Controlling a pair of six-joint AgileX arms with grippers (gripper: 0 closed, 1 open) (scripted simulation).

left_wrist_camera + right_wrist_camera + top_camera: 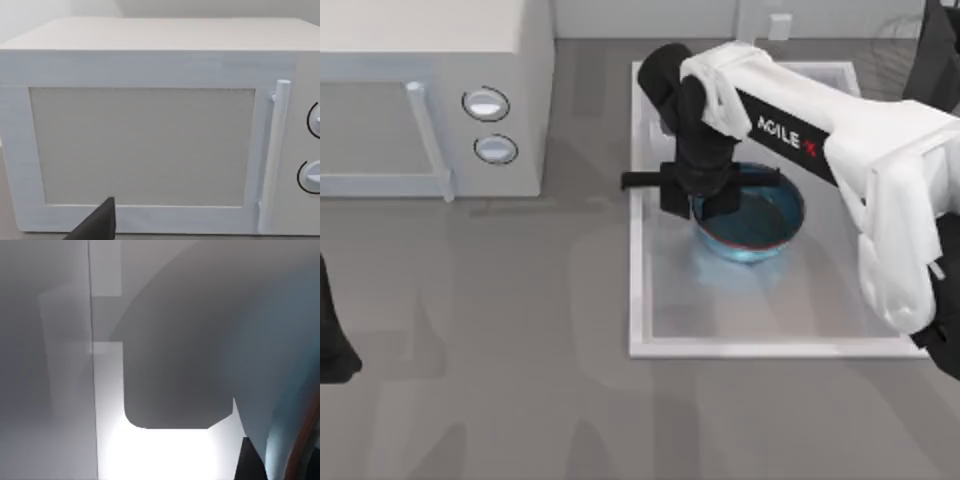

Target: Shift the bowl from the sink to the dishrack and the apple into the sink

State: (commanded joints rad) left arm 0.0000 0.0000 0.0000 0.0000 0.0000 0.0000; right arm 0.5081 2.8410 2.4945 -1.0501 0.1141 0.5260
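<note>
The blue bowl (pixel 760 215) with its reddish-brown rim sits in the middle of the white sink (pixel 638 300). My right gripper (pixel 700 205) reaches down from the right, its black fingers straddling the bowl's left rim and closed on it. In the right wrist view the bowl's wall (pixel 280 390) looms very close, with one dark finger (pixel 248 462) beside it above the white sink floor (pixel 160 455). My left arm (pixel 335 345) stays parked at the table's left edge. The apple is out of view.
A white microwave (pixel 430 100) with two round knobs stands at the back left, facing the left wrist camera (pixel 145 145). A white faucet (pixel 780 25) rises behind the sink. Bare grey tabletop (pixel 500 350) lies left of and in front of the sink.
</note>
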